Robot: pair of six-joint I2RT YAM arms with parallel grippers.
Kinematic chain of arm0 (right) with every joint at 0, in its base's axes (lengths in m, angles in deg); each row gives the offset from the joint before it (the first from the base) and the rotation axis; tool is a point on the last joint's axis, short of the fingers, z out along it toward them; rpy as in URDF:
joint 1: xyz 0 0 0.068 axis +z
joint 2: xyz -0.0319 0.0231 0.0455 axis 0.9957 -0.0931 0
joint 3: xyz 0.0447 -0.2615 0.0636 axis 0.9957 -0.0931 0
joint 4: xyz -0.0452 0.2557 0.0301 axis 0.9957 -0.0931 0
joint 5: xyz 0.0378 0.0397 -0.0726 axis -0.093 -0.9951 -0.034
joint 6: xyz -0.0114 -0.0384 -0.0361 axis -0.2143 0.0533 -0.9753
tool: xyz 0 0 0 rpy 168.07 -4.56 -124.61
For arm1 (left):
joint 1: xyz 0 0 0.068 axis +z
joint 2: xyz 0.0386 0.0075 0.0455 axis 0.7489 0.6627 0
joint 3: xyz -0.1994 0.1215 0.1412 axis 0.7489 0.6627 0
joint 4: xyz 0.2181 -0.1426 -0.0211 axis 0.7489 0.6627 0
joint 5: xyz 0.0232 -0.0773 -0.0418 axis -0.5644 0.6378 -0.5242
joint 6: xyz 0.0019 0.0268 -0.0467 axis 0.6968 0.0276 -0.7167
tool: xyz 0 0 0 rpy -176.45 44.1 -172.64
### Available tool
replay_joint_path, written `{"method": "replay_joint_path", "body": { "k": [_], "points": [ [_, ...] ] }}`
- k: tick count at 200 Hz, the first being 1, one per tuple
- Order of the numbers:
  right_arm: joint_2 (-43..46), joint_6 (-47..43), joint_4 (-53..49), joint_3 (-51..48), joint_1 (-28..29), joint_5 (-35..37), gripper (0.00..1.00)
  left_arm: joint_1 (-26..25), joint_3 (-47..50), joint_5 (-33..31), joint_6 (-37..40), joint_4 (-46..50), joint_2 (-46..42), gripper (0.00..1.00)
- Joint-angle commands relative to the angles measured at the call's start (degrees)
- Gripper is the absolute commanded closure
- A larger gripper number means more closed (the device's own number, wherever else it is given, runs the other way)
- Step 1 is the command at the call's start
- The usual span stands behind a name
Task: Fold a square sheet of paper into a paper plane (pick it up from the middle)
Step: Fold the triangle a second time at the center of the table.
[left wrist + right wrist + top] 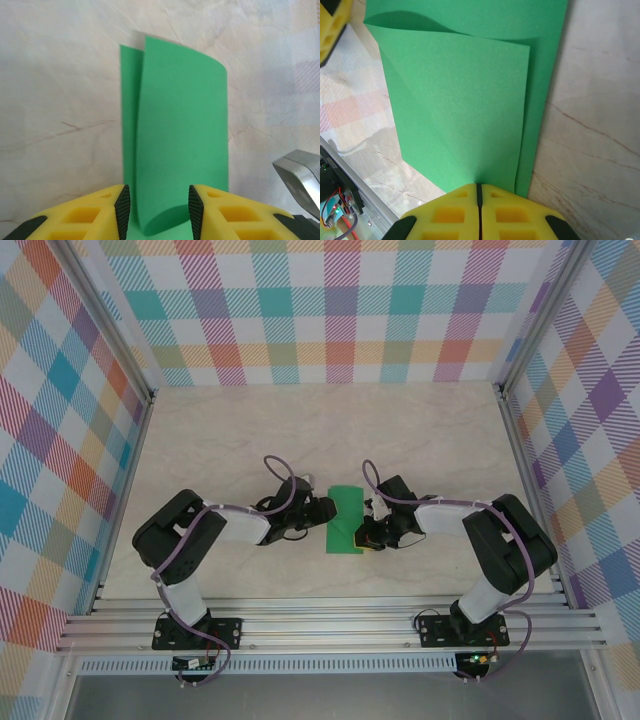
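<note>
- Enclosure walls [340,310]: pastel plaid panels on the left, back and right sides of the work area.
- Table [420,440]: pale marbled top with faint brown veins. An aluminium rail [330,625] runs along its near edge and carries both arm bases.
- Left arm [190,535]: black and white, bent at the elbow, reaching inward to the table's middle.
- Right arm [500,540]: same build, mirrored, reaching inward from the other side.
- Square sheet of paper [347,518]: bright green and unmarked, lying on the table midway between the two grippers.
  - It is doubled over itself, so from above it reads as a narrow upright rectangle.
  - The left wrist view shows the sheet [185,125] with its top layer bowed and a rounded, unflattened fold at the near end.
  - The right wrist view shows the sheet [465,100] with its upper layer sitting slightly askew over the lower one.
- Left gripper [322,510]: at the sheet's left edge.
  - In its own view the gripper [159,205] has its jaws parted, with the rounded fold sitting uncrushed between the black pads [123,202].
  - Whether the pads touch the paper cannot be told.
- Right gripper [368,533]: at the sheet's lower right.
  - In its own view the gripper [478,192] has yellow fingers clenched to a thin seam, pinching the paper's near edge.
- Circuit board [332,215]: small, with a green light, beside the rail.
</note>
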Motion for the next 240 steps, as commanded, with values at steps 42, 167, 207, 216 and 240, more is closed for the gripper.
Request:
{"method": "replay_joint_path", "body": {
  "k": [42, 167, 207, 216, 240],
  "points": [
    [-0.87, -0.73, -5.53, -0.79, -0.19, 1.76, 0.93, 0.14, 0.51, 1.06, 1.41, 5.10, -8.42, 0.61],
    [2.95, -0.39, -5.85, 2.26, -0.20, -2.08, 0.91, -4.83, -7.95, 2.32, -2.15, 11.81, 3.80, 0.87],
    [3.05, 0.16, -5.80, 5.65, 0.57, -3.30, 0.90, -4.85, -7.07, 2.73, -2.38, 10.92, 4.06, 0.87],
    [2.38, 0.31, -5.78, 6.51, 0.93, -2.89, 0.89, -4.89, -7.04, 2.74, -2.48, 10.74, 4.08, 0.87],
    [-0.86, 0.31, -5.88, 8.86, 1.88, -2.52, 0.89, -4.87, -7.10, 2.82, -2.58, 10.60, 3.95, 0.87]
  ]
}}
